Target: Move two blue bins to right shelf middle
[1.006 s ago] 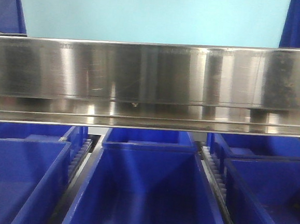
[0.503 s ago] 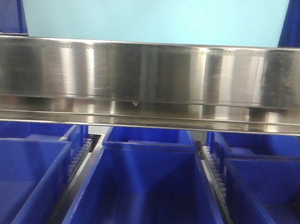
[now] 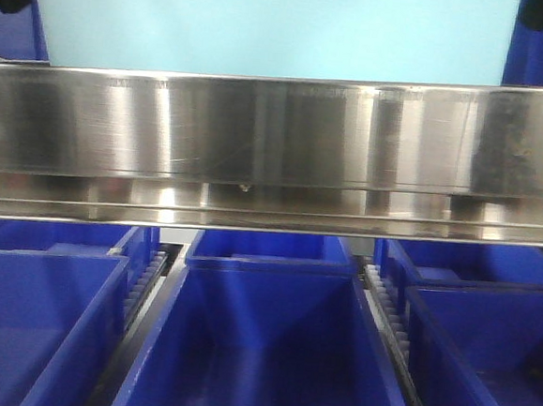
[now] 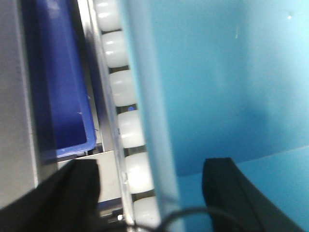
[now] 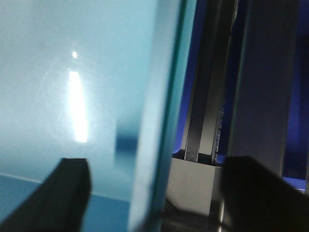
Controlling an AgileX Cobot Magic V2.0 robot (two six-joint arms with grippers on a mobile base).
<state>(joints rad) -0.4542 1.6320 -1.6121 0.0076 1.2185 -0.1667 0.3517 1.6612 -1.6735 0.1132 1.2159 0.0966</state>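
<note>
The left gripper (image 4: 152,166) has its jaws apart and straddles one side wall of the light-blue bin (image 4: 231,87), with a gap showing on each side. White rollers (image 4: 126,128) and a dark-blue bin (image 4: 58,87) lie just outward of it. The right gripper (image 5: 159,162) straddles the opposite wall the same way, jaws apart and not touching, and below both grippers a steel shelf rail (image 3: 277,138) crosses in front.

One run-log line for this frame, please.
phase: pre-grasp | left gripper: jaws open, straddling light blue bin wall | right gripper: jaws open, straddling its other wall | bin: behind steel rail
</note>
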